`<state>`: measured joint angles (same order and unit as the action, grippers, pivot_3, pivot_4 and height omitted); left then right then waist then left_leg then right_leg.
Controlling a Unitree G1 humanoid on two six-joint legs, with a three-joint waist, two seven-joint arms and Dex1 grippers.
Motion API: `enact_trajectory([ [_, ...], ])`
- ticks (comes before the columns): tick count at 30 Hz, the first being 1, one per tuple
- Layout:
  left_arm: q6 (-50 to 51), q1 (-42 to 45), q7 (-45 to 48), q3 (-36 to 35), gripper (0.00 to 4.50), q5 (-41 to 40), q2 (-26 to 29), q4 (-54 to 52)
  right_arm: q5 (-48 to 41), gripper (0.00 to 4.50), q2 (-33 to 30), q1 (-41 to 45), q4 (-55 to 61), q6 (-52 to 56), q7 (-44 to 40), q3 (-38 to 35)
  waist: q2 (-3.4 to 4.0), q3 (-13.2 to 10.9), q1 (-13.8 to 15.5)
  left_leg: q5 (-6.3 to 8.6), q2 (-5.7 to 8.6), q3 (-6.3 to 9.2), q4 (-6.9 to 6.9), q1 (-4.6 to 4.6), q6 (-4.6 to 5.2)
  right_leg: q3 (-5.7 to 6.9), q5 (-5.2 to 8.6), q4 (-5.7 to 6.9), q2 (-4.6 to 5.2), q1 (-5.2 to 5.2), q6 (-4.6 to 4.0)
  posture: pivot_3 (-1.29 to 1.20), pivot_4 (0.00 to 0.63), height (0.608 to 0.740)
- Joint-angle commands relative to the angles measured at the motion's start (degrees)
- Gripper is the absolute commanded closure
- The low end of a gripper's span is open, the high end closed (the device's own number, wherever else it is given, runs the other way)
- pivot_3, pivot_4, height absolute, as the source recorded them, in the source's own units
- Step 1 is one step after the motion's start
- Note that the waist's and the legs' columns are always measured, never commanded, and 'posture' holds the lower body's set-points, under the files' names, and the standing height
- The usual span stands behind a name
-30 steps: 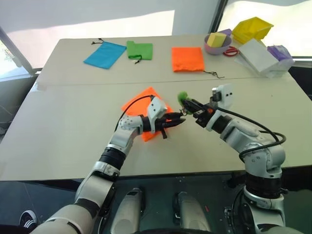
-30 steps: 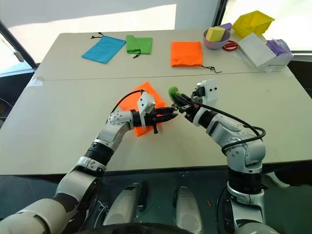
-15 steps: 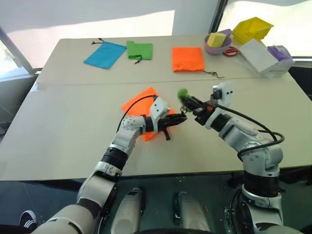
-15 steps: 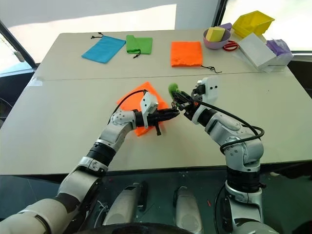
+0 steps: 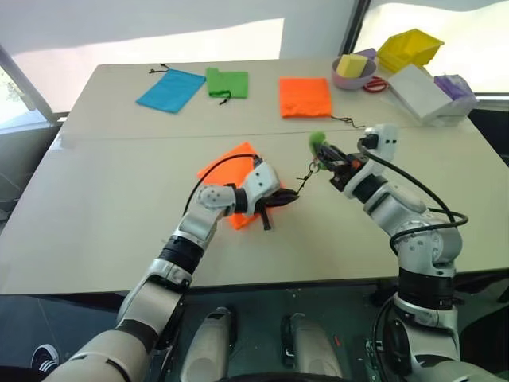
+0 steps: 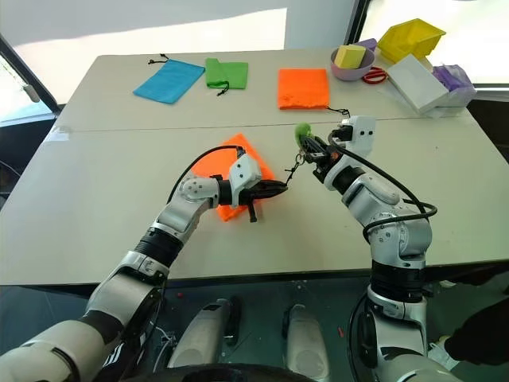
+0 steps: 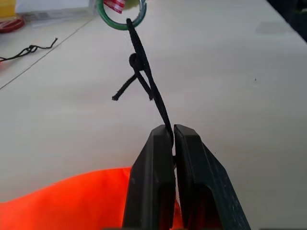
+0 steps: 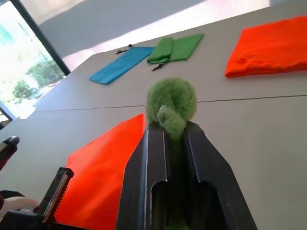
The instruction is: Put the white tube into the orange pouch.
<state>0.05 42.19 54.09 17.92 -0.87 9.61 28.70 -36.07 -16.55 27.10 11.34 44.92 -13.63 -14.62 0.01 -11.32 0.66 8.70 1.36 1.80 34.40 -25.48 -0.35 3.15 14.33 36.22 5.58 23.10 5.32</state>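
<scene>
The green ring (image 5: 318, 142) has been drawn rightward by the right end effector (image 5: 328, 154), clamped on the fuzzy green pompom attached to it, while the left end effector (image 7: 173, 139), pinched shut on the cord (image 7: 144, 76), anchors the orange pouch (image 5: 227, 171), presumably cinching it.

My left gripper (image 5: 288, 197) and forearm cover the 3 o'clock corner of the orange pouch (image 5: 227, 169), so I cannot see its mouth or whether the white tube is inside. In the left wrist view the lime-green ring (image 7: 120, 19) is cut off by the 12 o'clock edge. At the table's far 1 o'clock corner, the bowl holds a yellow sponge.
</scene>
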Motion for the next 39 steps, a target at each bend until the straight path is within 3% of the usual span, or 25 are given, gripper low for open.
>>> enact_trajectory([
  [1, 4.1, -1.1, 1.9, 3.0, 4.28, 3.5, 3.4, -2.5, 1.8, 4.50, -1.0, 2.0, -2.0, -3.7, 2.2, -3.3, 0.01, 0.0, -0.1, 0.00, -0.03, 0.00, 0.00, 0.01, 0.00, -0.01, -0.01, 0.00, -0.01, 0.00, -0.02, 0.00, 0.150, 0.740],
  [10, 12.6, -6.0, 9.7, 5.7, 4.28, 3.5, 13.3, -15.9, 7.2, 4.50, -4.1, 1.5, -11.5, -3.0, 8.9, -6.1, 0.05, 0.0, -0.2, 0.00, -0.15, -0.01, -0.08, 0.01, 0.00, -0.11, 0.01, 0.00, -0.10, 0.09, -0.13, 0.00, 0.150, 0.740],
  [14, 13.1, -8.0, 9.5, 4.9, 4.28, 2.7, 15.4, -18.3, 7.3, 4.50, -4.7, 1.2, -11.7, -2.2, 7.3, -4.8, 0.06, 0.0, -0.3, 0.00, -0.16, -0.05, -0.07, 0.02, 0.00, -0.19, 0.07, -0.01, -0.08, 0.10, -0.23, 0.00, 0.150, 0.740],
  [18, 14.7, -9.0, 7.4, -0.4, 4.28, -3.9, 12.2, -21.1, 5.2, 4.50, -5.0, -0.6, -6.6, -1.1, 0.3, -0.7, 0.06, 0.0, -0.4, 0.00, -0.17, -0.06, -0.08, 0.04, 0.00, -0.23, 0.07, 0.00, -0.08, 0.11, -0.23, 0.00, 0.150, 0.740],
  [21, 21.8, -7.7, 6.8, -6.9, 4.28, -14.0, 7.6, -23.7, -0.7, 4.50, -5.0, -1.6, -0.5, 2.0, -5.0, -0.4, 0.03, 0.0, -0.3, 0.00, -0.17, -0.05, -0.07, -0.02, 0.00, -0.23, 0.04, 0.00, -0.08, 0.15, -0.16, 0.00, 0.150, 0.740],
  [24, 22.2, -5.8, 4.6, -10.2, 4.28, -16.7, 5.4, -22.5, -2.3, 4.50, -5.4, -1.6, 1.5, 2.6, -6.5, -0.6, 0.02, 0.0, 0.0, 0.00, -0.17, -0.03, 0.01, -0.07, 0.00, -0.22, -0.01, 0.00, -0.09, 0.14, -0.07, 0.00, 0.150, 0.740],
  [27, 22.0, -3.6, 6.7, -10.6, 3.46, -17.9, 5.6, -18.8, -5.1, 4.50, -5.1, -0.6, 2.6, 3.0, -7.1, -2.1, 0.02, 0.0, 0.0, 0.00, -0.16, -0.05, 0.13, -0.03, 0.00, -0.19, 0.03, -0.01, -0.09, 0.04, -0.15, 0.00, 0.150, 0.740],
  [32, 6.7, 2.5, 2.5, -7.2, 1.06, -9.1, 3.2, -5.0, -9.1, 4.50, -4.9, 1.2, 3.5, 3.5, -7.3, -3.5, 0.02, 0.0, 0.1, 0.02, -0.16, -0.06, 0.33, -0.13, 0.01, -0.19, -0.03, -0.01, -0.10, 0.05, -0.17, 0.00, 0.150, 0.740],
  [39, -1.8, 7.2, 3.6, -6.2, 1.06, -8.0, -4.2, 7.4, -14.2, 4.50, -4.9, 1.8, 6.4, 5.9, -6.5, -3.9, 0.01, 0.0, 0.2, 0.16, -0.14, -0.08, 0.63, -0.55, 0.23, -0.16, -0.09, -0.09, -0.05, 0.21, -0.08, 0.00, 0.150, 0.740],
])
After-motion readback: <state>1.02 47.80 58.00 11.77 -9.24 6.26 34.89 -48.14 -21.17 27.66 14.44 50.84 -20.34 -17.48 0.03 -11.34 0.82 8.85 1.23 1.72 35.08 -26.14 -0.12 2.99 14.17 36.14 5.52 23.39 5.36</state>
